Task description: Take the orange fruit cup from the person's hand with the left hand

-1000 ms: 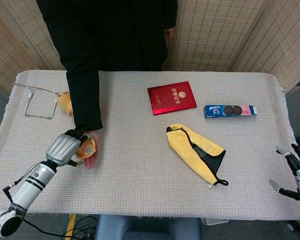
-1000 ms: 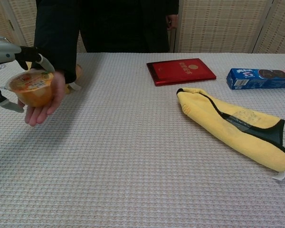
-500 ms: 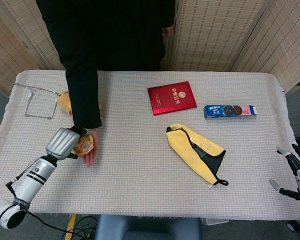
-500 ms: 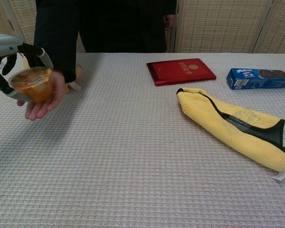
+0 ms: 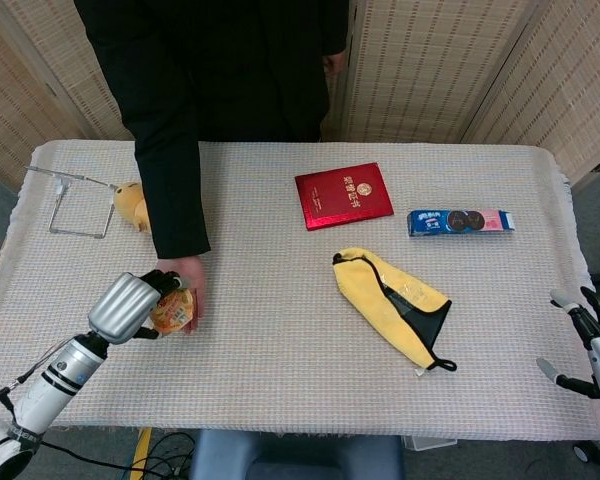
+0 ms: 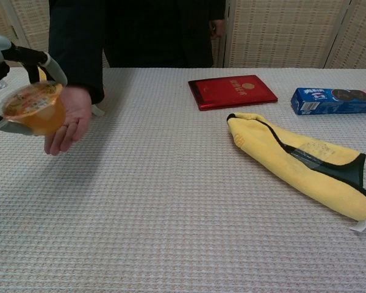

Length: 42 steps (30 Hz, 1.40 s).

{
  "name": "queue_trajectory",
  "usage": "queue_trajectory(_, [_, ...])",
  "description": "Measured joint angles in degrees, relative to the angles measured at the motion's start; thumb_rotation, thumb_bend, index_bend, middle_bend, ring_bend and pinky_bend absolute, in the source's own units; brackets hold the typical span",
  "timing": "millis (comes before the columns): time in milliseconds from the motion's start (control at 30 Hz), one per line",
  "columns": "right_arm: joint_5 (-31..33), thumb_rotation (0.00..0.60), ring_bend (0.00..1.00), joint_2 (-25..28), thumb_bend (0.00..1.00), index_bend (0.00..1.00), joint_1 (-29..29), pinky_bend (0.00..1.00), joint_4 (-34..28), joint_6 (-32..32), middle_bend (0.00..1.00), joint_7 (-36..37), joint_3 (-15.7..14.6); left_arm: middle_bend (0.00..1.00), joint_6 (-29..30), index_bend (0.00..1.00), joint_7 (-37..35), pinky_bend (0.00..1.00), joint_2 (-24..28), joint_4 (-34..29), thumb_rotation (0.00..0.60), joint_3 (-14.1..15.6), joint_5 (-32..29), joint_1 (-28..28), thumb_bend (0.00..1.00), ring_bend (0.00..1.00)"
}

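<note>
The orange fruit cup (image 6: 34, 110) with a printed foil lid is tilted above the table's left side. My left hand (image 6: 12, 67) grips it, one finger arched over the lid and another under its base. In the head view the left hand (image 5: 130, 304) wraps the cup (image 5: 173, 312) from the left. The person's hand (image 6: 69, 118) hangs open, palm against the cup's right side. My right hand (image 5: 592, 338) is low at the far right edge, fingers apart and holding nothing.
A red booklet (image 5: 343, 195), a blue cookie pack (image 5: 460, 221) and a yellow cloth (image 5: 392, 303) lie on the right half. A wire stand (image 5: 70, 200) and a small yellow toy (image 5: 130, 205) sit at the back left. The person stands behind the table.
My left hand has closed round the cup and drawn it toward the near edge. The person's palm, under the cup before, now hangs beside it. The right hand stays put.
</note>
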Motion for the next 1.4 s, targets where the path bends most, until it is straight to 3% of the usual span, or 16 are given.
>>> queue_trajectory(333, [-0.13, 0.6, 0.07, -0.16, 0.2, 0.1, 0.24, 0.13, -0.19, -0.34, 0.22, -0.33, -0.01, 0.61, -1.21, 0.61, 3.32, 0.88, -3.11, -0.55, 0.6, 4.73, 9.35, -0.7, 0.3, 0.55])
queue_trajectory(600, [0.38, 0.6, 0.07, -0.18, 0.2, 0.1, -0.11, 0.13, 0.05, -0.28, 0.22, -0.16, -0.13, 0.58, -5.52, 0.57, 7.79, 0.87, -8.69, 4.06, 0.6, 6.03, 10.39, -2.41, 0.3, 0.52])
queue_trajectory(733, [0.45, 0.6, 0.07, -0.19, 0.2, 0.1, -0.11, 0.13, 0.12, -0.36, 0.22, -0.08, -0.12, 0.4, -6.59, 0.43, 9.22, 0.77, -10.11, 5.9, 0.6, 6.24, 9.47, -2.6, 0.3, 0.39])
queue_trajectory(900, [0.42, 0.6, 0.07, -0.3, 0.2, 0.1, 0.1, 0.13, 0.22, -0.69, 0.22, -0.09, -0.09, 0.12, -6.53, 0.22, 11.79, 0.35, -10.16, 5.99, 0.6, 6.5, 8.81, -2.16, 0.22, 0.09])
queue_trajectory(1067, [0.37, 0.6, 0.07, -0.37, 0.2, 0.1, 0.22, 0.13, 0.19, -0.84, 0.22, -0.2, -0.06, 0.0, -5.46, 0.11, 13.14, 0.28, -9.9, 4.71, 0.6, 6.73, 8.1, -1.2, 0.16, 0.0])
queue_trajectory(1400, [0.44, 0.6, 0.07, -0.39, 0.2, 0.1, 0.12, 0.13, 0.39, -0.7, 0.22, 0.07, -0.06, 0.0, 1.11, 0.11, 11.39, 0.26, -7.42, 0.7, 0.6, 6.61, 6.92, 2.07, 0.16, 0.0])
